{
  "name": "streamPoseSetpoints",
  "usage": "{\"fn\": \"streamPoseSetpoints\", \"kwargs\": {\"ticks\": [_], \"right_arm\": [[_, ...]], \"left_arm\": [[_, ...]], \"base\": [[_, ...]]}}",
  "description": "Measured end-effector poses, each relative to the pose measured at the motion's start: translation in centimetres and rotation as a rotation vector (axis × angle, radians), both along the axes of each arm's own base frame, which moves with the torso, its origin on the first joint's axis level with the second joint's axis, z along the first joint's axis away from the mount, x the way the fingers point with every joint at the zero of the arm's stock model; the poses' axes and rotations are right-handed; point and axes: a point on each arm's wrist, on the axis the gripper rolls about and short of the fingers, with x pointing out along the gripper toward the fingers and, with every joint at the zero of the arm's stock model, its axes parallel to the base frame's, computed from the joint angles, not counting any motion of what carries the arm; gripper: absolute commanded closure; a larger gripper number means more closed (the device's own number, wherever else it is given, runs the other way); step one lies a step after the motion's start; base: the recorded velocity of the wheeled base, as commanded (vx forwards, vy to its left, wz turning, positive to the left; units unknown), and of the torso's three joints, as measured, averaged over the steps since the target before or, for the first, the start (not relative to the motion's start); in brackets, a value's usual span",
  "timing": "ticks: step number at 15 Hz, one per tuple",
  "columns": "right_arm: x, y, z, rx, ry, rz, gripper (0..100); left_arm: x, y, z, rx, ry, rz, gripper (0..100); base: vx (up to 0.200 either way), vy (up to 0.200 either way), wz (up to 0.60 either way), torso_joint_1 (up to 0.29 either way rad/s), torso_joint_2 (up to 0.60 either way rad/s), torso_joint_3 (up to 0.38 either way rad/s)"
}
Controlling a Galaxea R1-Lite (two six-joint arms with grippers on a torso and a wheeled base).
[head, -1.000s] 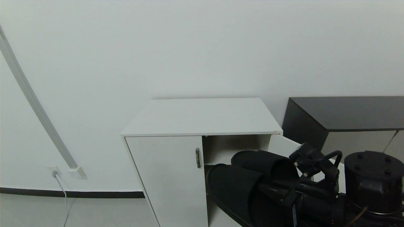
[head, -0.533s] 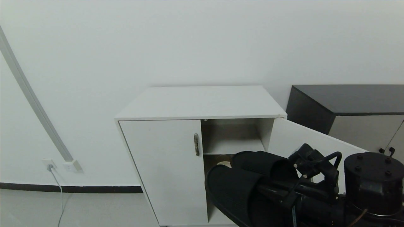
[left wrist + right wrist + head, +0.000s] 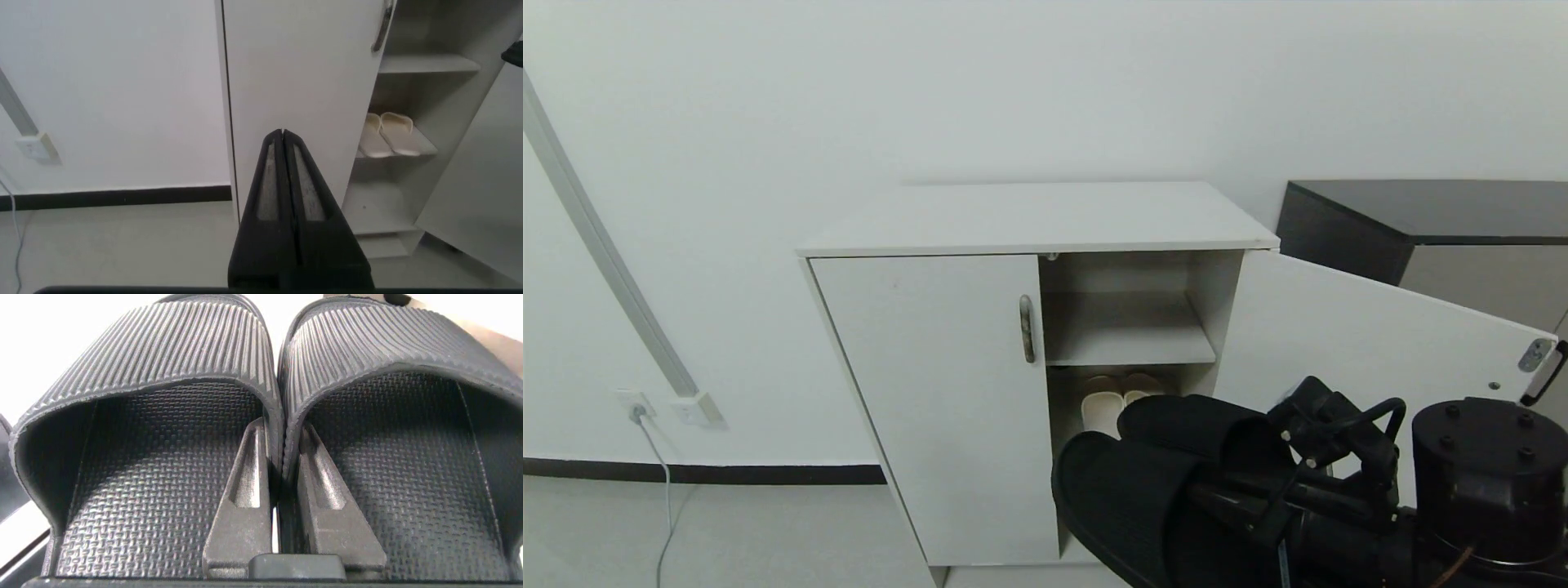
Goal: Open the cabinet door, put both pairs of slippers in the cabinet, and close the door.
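From the head, the whole picture has slid since a second ago, so the camera moved, not the cabinet (image 3: pixel 1037 216); now its open door (image 3: pixel 1356 327) and the white slippers (image 3: pixel 1115 396) low inside show. From the left wrist, the left jaws are pressed shut, holding nothing. From the right wrist, the right jaws pinch the black slippers (image 3: pixel 147 416) before the cabinet, so they likely go in next.
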Motion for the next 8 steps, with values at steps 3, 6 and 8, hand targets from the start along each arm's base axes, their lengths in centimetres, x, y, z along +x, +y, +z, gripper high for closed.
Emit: {"fn": "streamPoseSetpoints", "kwargs": {"ticks": [3,6,8], "right_arm": [[-0.07,0.0,-0.1,-0.004,0.002,0.003,100],[-0.14,0.01,-0.15,-0.009,0.0,0.007,100],[-0.17,-0.02,-0.22,-0.011,0.001,0.007,100]], "left_arm": [[0.0,0.0,0.0,0.0,0.0,0.0,100],[0.0,0.0,0.0,-0.001,0.0,0.0,100],[0.0,0.0,0.0,0.0,0.0,0.0,100]], "base": [[0.0,0.0,0.0,-0.113,0.46,0.346],[0.0,0.0,0.0,-0.076,0.46,0.375],[0.0,0.0,0.0,-0.015,0.39,0.347]]}}
